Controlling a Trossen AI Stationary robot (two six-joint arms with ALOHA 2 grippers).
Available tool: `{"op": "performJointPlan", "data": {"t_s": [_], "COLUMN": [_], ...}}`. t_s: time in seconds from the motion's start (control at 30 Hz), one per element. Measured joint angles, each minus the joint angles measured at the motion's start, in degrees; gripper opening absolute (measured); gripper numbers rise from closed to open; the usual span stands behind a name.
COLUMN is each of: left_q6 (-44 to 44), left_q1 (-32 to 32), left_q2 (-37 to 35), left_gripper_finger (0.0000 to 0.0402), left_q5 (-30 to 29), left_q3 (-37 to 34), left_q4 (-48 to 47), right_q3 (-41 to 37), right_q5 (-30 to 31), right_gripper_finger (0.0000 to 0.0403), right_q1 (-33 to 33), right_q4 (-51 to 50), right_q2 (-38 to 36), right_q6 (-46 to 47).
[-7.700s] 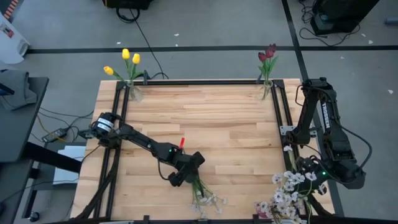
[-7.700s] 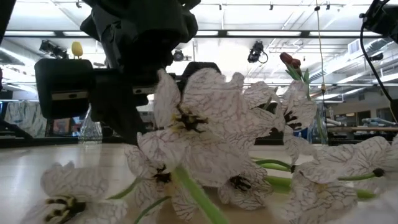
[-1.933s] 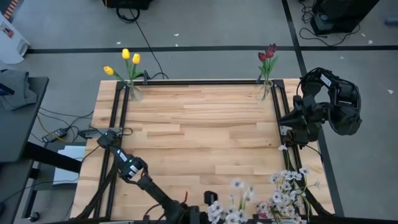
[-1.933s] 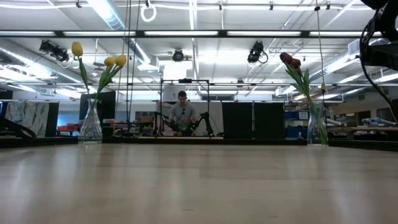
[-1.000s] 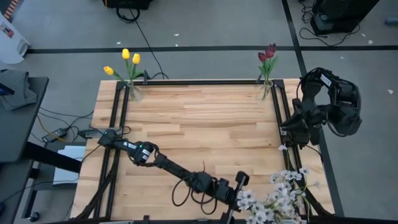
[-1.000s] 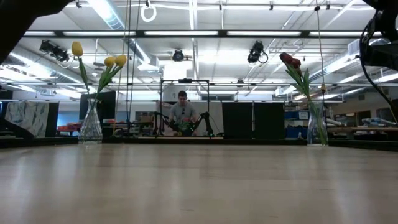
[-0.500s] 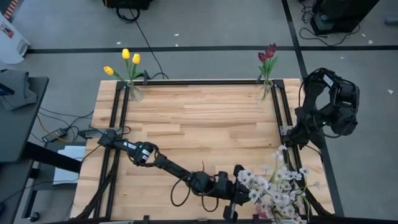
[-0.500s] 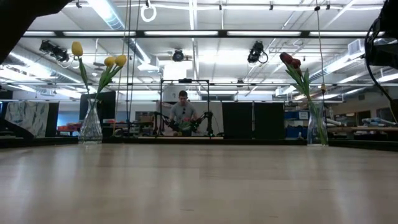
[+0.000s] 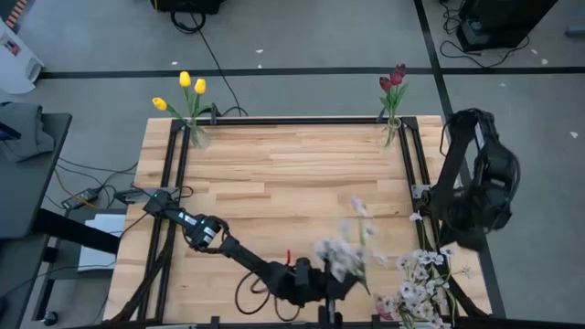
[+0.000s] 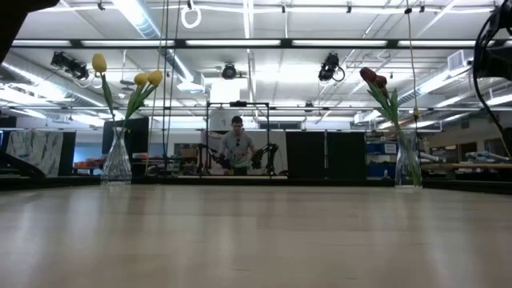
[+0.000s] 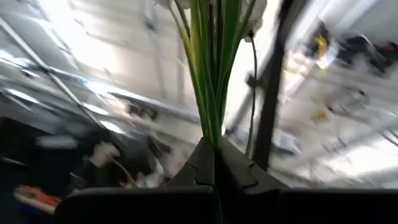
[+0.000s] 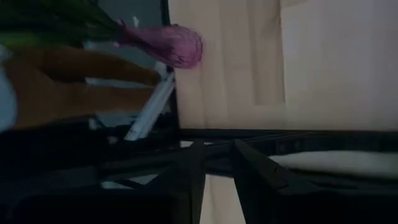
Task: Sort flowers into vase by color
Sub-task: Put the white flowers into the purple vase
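My left gripper (image 9: pixel 343 280) is near the table's front edge, right of the middle, shut on a spray of small whitish blossoms (image 9: pixel 345 245) with green stems (image 11: pixel 211 74). Several more whitish blossoms (image 9: pixel 422 279) are bunched at the near right corner. Yellow tulips (image 9: pixel 187 87) stand in a glass vase (image 10: pixel 117 164) at the far left corner. Dark red tulips (image 9: pixel 394 79) stand in a vase (image 10: pixel 407 164) at the far right. My right gripper (image 12: pixel 217 152) is open with nothing between its fingers; its arm (image 9: pixel 475 187) is beside the table's right edge. My left gripper pinches the bunch of green stems (image 11: pixel 214 134) between its two fingertips. The stems run straight on past the fingertips, in line with the fingers. The blossoms point toward the table's far edge, and no part of the spray shows on the table in the low view.
Black frame rails (image 9: pixel 178 183) run along the table's left and right sides. The middle of the wooden table top (image 9: pixel 292 174) is bare. In the low view a person (image 10: pixel 238 144) is at another station far behind the table.
My left gripper has risen high above the table with the whitish spray. The blossoms have swung toward the far edge. My right arm has turned and moved toward the far edge along the table's right side.
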Motion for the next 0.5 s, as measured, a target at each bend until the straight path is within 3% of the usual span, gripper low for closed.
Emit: {"op": "performJointPlan", "data": {"t_s": [0.17,0.37,0.5], "left_q6": [2.9,-1.3,-5.4], "left_q1": [-1.7,-2.9,-3.0], "left_q2": [-0.1,-0.5,-0.6], "left_gripper_finger": [0.0001,0.0001,0.0001], "left_q5": [-7.1,-13.8,-16.3], "left_q3": [0.0,3.7,7.3], "left_q4": [3.9,-6.5,-15.0], "right_q3": [-5.6,-13.4,-20.3], "right_q5": [3.3,7.7,9.1], "right_gripper_finger": [0.009,0.009,0.009], "right_q1": [1.1,2.6,3.5], "right_q4": [7.0,17.9,33.2], "right_q2": [1.2,1.4,1.8], "right_q6": [-6.6,-10.4,-10.2]}}
